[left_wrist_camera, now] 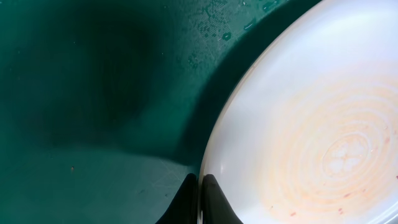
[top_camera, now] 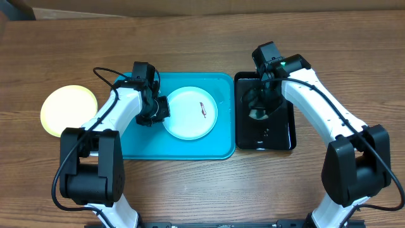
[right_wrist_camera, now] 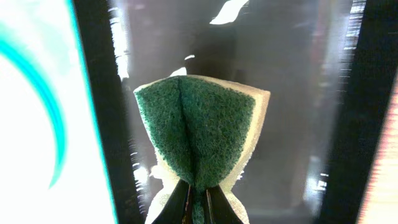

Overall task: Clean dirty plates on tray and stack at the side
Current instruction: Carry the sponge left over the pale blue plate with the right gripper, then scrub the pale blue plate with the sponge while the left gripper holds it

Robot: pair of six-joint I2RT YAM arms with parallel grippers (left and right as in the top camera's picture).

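A white plate [top_camera: 190, 113] with a small reddish-brown smear lies on the turquoise tray [top_camera: 139, 149]. My left gripper [top_camera: 159, 113] is shut on the plate's left rim; in the left wrist view its fingers [left_wrist_camera: 200, 183] pinch the edge of the plate [left_wrist_camera: 311, 124] over the tray floor [left_wrist_camera: 93, 93]. The yellow-green plate [top_camera: 68, 109] lies on the table left of the tray. No pale blue plate shows on its own. My right gripper [top_camera: 258, 104] is shut on a green-faced sponge [right_wrist_camera: 199, 124] above the black tray [top_camera: 278, 136].
The glossy black tray [right_wrist_camera: 298, 93] stands right against the turquoise tray's right side. The wooden table extends in front of and behind both trays. Water drops lie on the turquoise tray floor near the plate.
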